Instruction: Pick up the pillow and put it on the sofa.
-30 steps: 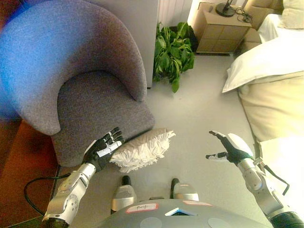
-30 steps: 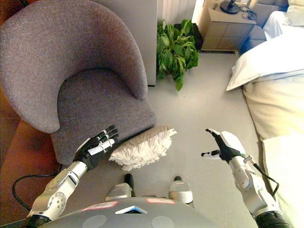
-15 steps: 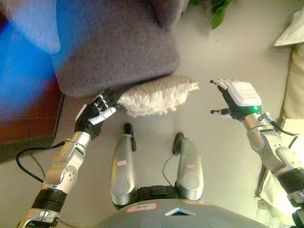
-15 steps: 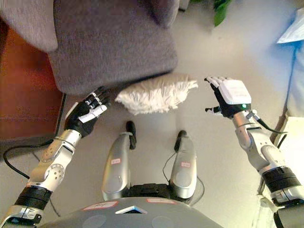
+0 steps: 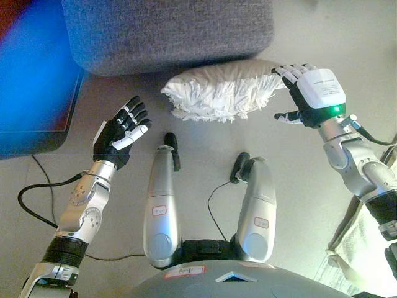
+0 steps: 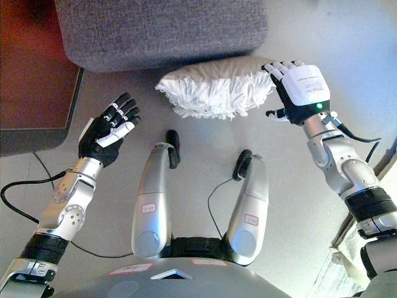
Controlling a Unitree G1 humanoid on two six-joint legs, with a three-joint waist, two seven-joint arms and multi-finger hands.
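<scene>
Pillow (image 5: 220, 93) lies on the floor (image 5: 124, 205) against the sofa (image 5: 167, 31) base, long axis left-right. Right hand (image 5: 307, 93) is spread, fingertips at the pillow's right end, possibly touching. Left hand (image 5: 121, 130) is spread too, well off the left end. Right is nearer; left must close in.

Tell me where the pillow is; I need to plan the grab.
The pillow lies on the floor against the grey sofa's front edge, upper centre, right hand at its right end.
</scene>
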